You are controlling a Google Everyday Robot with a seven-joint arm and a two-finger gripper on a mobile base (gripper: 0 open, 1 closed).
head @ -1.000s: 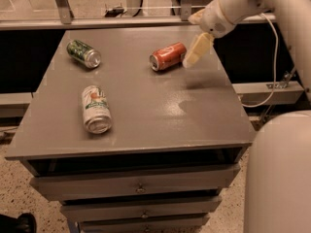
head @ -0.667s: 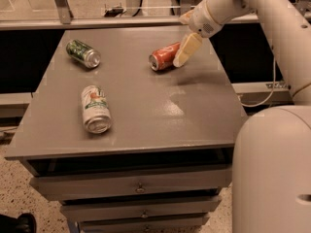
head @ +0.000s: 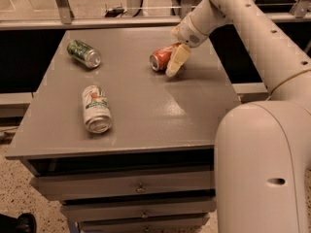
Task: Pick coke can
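Observation:
The coke can [head: 159,58] is red-orange with a silver top. It lies on its side on the grey table [head: 146,106], towards the back right, with its top facing front-left. My gripper [head: 174,64] hangs from the white arm, which comes in from the upper right. It is down at the can's right end, overlapping it in the view and close to the table top. Part of the can's right end is hidden behind the gripper.
A dark green can [head: 84,53] lies on its side at the back left. A white can with green and orange markings [head: 95,108] lies on its side at the front left. My white base [head: 265,169] stands at the table's right front. Drawers sit under the table.
My gripper has moved left and down, from beside the coke can's right end to over it. The cans have not moved.

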